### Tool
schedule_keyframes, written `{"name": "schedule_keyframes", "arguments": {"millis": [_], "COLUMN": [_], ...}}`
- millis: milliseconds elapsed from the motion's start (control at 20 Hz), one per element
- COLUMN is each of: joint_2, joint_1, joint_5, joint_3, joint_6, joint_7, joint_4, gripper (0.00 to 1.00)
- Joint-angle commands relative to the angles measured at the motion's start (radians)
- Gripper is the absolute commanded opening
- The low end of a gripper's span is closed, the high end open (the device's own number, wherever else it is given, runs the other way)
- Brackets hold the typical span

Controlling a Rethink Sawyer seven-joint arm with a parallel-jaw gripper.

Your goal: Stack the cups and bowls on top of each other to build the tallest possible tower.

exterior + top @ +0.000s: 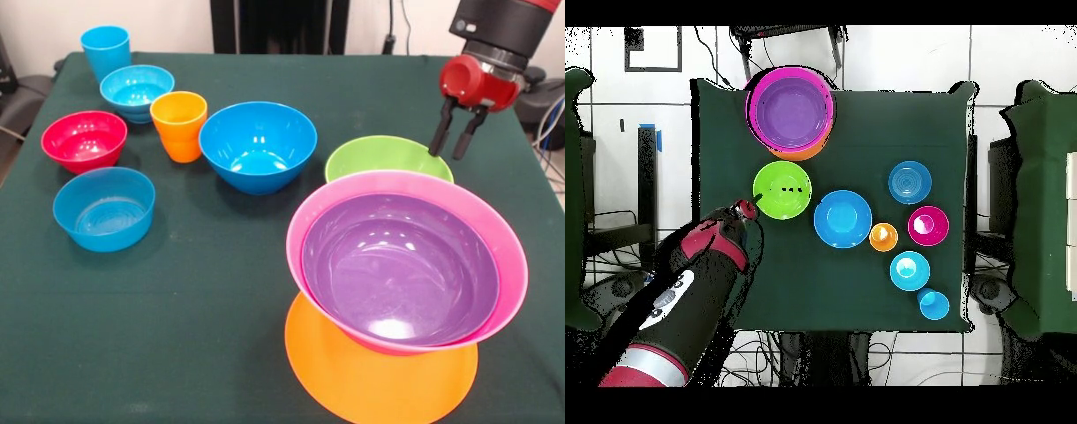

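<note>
A purple bowl (399,269) (793,104) sits nested in a pink bowl (305,221) (755,100), both resting on the orange bowl (380,380) (803,155) near the table's front edge. Just behind this tower, a green bowl (384,159) (777,192) stands alone on the cloth. My gripper (457,132) (753,207) hangs open and empty over the green bowl's far right rim. To the left are a large blue bowl (258,146) (842,217), an orange cup (179,124) (883,237), a red bowl (84,139) (928,225), two light blue bowls (104,208) (137,88) and a light blue cup (106,51) (934,304).
Everything stands on a table covered in dark green cloth (221,300) (725,130). Dark chairs (1035,150) flank both sides of the table in the overhead view, and cables lie on the floor around it.
</note>
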Motion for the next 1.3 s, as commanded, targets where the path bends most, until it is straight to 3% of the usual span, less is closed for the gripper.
{"name": "schedule_keyframes", "arguments": {"millis": [50,1300], "joint_2": [0.065,0.139], "joint_1": [0.008,-0.007], "joint_5": [0.015,0.035], "joint_3": [0.081,0.102], "joint_6": [-0.012,-0.121], "joint_7": [0.155,0.179], "joint_4": [-0.073,-0.073], "gripper": [1.0,1.0]}}
